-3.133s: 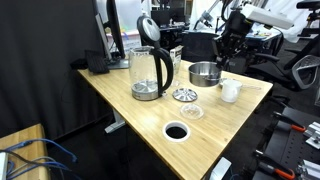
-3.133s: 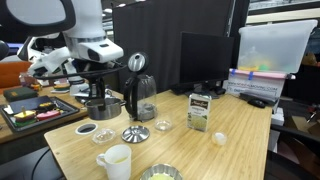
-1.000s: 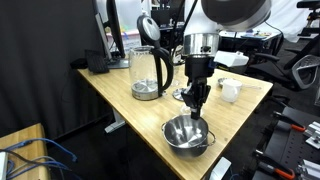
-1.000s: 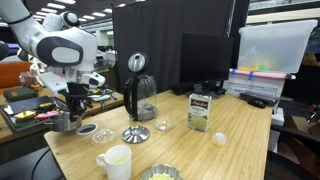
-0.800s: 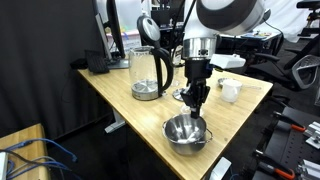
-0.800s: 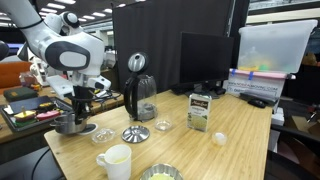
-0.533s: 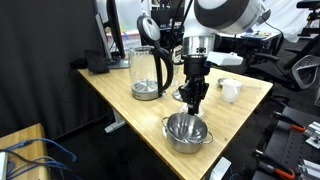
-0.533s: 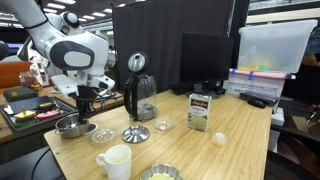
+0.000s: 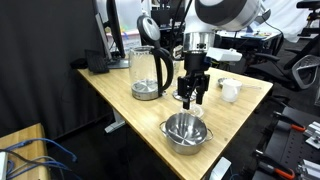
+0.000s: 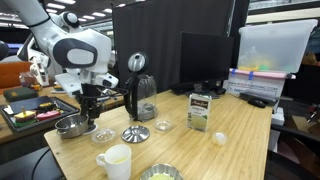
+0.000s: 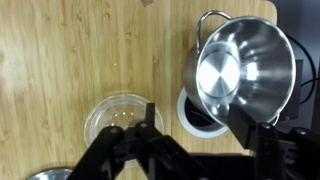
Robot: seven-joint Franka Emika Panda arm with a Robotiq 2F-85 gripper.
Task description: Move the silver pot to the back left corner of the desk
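Observation:
The silver pot (image 9: 186, 130) stands on the desk (image 9: 120, 95) at the corner by the round cable hole (image 11: 193, 113), partly covering it. In the wrist view the silver pot (image 11: 245, 68) fills the upper right, empty and shiny. In an exterior view the silver pot (image 10: 70, 125) sits at the desk's left end. My gripper (image 9: 192, 100) hangs just above and behind the pot, open, fingers apart and holding nothing. In the wrist view my gripper (image 11: 200, 128) shows its dark fingers (image 11: 150, 125) spread across the bottom of the frame.
A glass kettle (image 9: 148, 72) with a black handle stands mid-desk, with a flat silver disc (image 9: 184, 95) beside it. A small glass bowl (image 11: 120, 118) lies right by the gripper. A white cup (image 9: 230, 90), a box (image 10: 199, 110) and a monitor (image 10: 205, 60) are farther off.
The gripper let go of the pot, opened, and rose a little above it. The pot stays where it was set by the cable hole.

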